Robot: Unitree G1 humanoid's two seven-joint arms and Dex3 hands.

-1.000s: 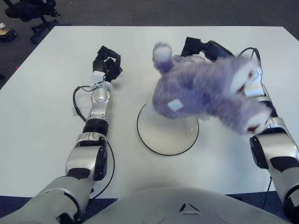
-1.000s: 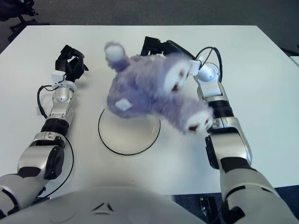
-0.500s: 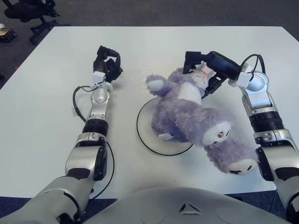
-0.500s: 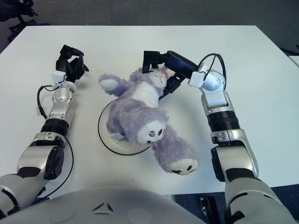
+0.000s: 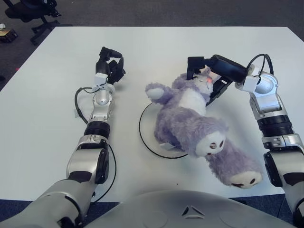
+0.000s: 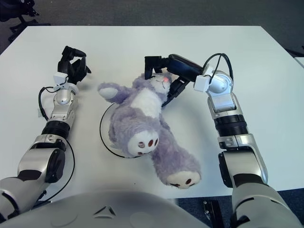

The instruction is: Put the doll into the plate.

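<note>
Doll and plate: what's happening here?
The right robot hand is at the head of the purple plush doll, fingers around it. The doll lies on its back across the white plate, torso over the plate, head held up in the right hand and one leg hanging past the rim onto the table. The left robot hand shows left of the plate, holding nothing.

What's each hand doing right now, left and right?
Left hand: curled shut, holding nothing, left of the plate.
Right hand: fingers around the doll's head, seemingly still gripping it.
</note>
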